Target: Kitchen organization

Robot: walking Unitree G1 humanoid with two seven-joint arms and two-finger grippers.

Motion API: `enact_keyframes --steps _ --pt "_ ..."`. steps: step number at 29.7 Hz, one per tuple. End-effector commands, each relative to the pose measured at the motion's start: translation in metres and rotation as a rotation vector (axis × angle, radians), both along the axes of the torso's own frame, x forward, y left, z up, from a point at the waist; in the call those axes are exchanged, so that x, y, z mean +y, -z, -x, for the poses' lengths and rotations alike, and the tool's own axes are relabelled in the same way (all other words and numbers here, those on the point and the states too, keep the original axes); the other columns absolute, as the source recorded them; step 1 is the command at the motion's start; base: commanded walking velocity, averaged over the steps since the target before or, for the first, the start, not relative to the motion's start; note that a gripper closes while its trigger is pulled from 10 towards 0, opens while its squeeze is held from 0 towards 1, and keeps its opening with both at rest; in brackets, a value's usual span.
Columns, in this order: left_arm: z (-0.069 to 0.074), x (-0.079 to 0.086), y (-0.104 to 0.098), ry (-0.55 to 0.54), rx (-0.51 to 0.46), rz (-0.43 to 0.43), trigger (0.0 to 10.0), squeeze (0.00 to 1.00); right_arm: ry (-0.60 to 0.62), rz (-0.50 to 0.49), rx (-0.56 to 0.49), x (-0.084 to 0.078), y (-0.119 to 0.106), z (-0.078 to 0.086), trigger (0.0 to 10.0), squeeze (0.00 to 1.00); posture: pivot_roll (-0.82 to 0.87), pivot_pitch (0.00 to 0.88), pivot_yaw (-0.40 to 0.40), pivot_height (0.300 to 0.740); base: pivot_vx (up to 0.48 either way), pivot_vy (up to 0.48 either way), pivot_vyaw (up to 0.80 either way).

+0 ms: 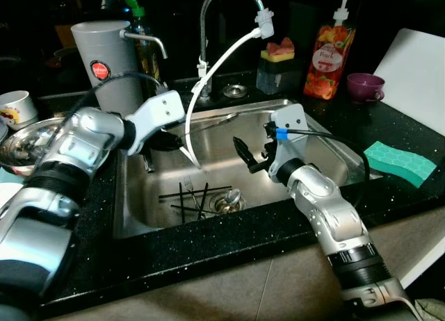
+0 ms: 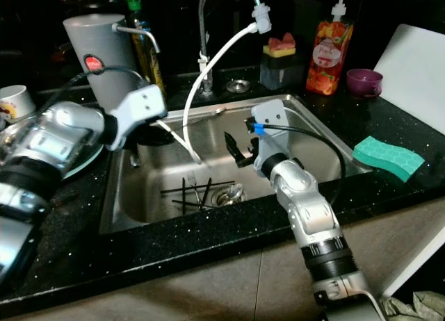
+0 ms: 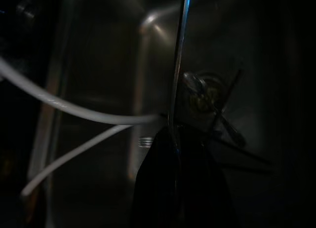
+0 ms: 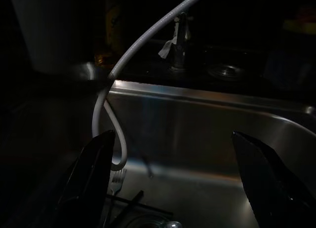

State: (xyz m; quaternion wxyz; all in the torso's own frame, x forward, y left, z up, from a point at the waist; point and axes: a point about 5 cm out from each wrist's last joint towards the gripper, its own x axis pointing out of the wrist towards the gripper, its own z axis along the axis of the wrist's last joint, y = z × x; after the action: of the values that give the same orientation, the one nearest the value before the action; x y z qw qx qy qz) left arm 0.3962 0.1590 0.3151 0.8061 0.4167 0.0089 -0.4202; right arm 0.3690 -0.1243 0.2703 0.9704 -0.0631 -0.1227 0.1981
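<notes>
Left hand (image 1: 182, 149) over the sink (image 1: 320, 137) seems clamped on a thin metal utensil (image 3: 178, 75); it's dark. Right hand (image 1: 252, 156) hovers, fingers apart. The utensil looks stiff, light, slippery: grip mid-handle.

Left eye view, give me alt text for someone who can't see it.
Two silver robot arms reach over a steel sink set in a black counter: the left gripper by a white hose hanging from the faucet, the right gripper open above a fork and dark utensils by the drain. A green sponge lies to the right.
</notes>
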Motion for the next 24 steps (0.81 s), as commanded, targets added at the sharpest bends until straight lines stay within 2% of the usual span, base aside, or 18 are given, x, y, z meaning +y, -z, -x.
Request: enact_keyframes --steps 1,4,5,6,7,10,11,13,15,18,24 --pt "-0.002 -0.008 0.013 0.016 0.048 -0.040 10.0 0.00 -0.038 -0.022 -0.007 0.007 -0.005 0.000 10.0 0.00 0.15 0.151 0.056 0.740 0.000 0.000 0.00" --pt "-0.002 -0.012 0.022 0.038 0.087 -0.052 10.0 0.00 -0.061 -0.026 -0.017 0.010 -0.008 0.001 10.0 0.00 0.15 0.152 0.054 0.740 0.000 0.000 0.00" --pt "0.000 -0.018 0.038 0.098 0.155 -0.074 10.0 0.00 -0.119 -0.007 0.002 0.018 -0.007 0.000 10.0 0.00 0.12 0.152 0.042 0.740 0.000 0.000 0.00" --pt "0.000 -0.018 0.038 0.098 0.155 -0.074 10.0 0.00 -0.119 -0.007 0.002 0.018 -0.007 0.000 10.0 0.00 0.12 0.152 0.042 0.740 0.000 0.000 0.00" --pt "0.002 -0.019 0.042 0.133 0.175 -0.077 10.0 0.13 -0.143 0.029 0.025 0.021 -0.002 0.000 10.0 0.00 0.13 0.152 0.036 0.740 0.000 0.000 0.00" --pt "0.003 -0.019 0.044 0.156 0.186 -0.078 10.0 0.13 -0.156 0.055 0.042 0.022 0.002 0.000 10.0 0.00 0.13 0.152 0.036 0.740 0.000 0.000 0.00" --pt "0.004 -0.016 0.045 0.170 0.198 -0.084 10.0 1.00 -0.183 0.080 0.052 0.024 0.005 0.001 10.0 0.00 0.13 0.153 0.020 0.740 0.000 0.000 0.00" --pt "0.004 -0.016 0.045 0.170 0.198 -0.084 10.0 1.00 -0.183 0.080 0.052 0.024 0.005 0.001 10.0 0.00 0.13 0.153 0.020 0.740 0.000 0.000 0.00" --pt "0.006 -0.004 0.047 0.176 0.217 -0.097 10.0 1.00 -0.225 0.100 0.046 0.028 0.006 0.005 10.0 0.00 0.15 0.153 0.002 0.740 0.000 0.000 0.00" --pt "0.011 0.005 0.045 0.199 0.228 -0.103 10.0 1.00 -0.242 0.107 0.036 0.030 0.004 0.005 10.0 0.00 0.17 0.151 -0.008 0.740 0.000 0.000 0.00" --pt "0.026 0.021 0.022 0.288 0.208 -0.116 10.0 1.00 -0.279 0.131 0.018 0.032 -0.002 0.007 10.0 0.00 0.17 0.152 -0.010 0.740 0.000 0.000 0.00"
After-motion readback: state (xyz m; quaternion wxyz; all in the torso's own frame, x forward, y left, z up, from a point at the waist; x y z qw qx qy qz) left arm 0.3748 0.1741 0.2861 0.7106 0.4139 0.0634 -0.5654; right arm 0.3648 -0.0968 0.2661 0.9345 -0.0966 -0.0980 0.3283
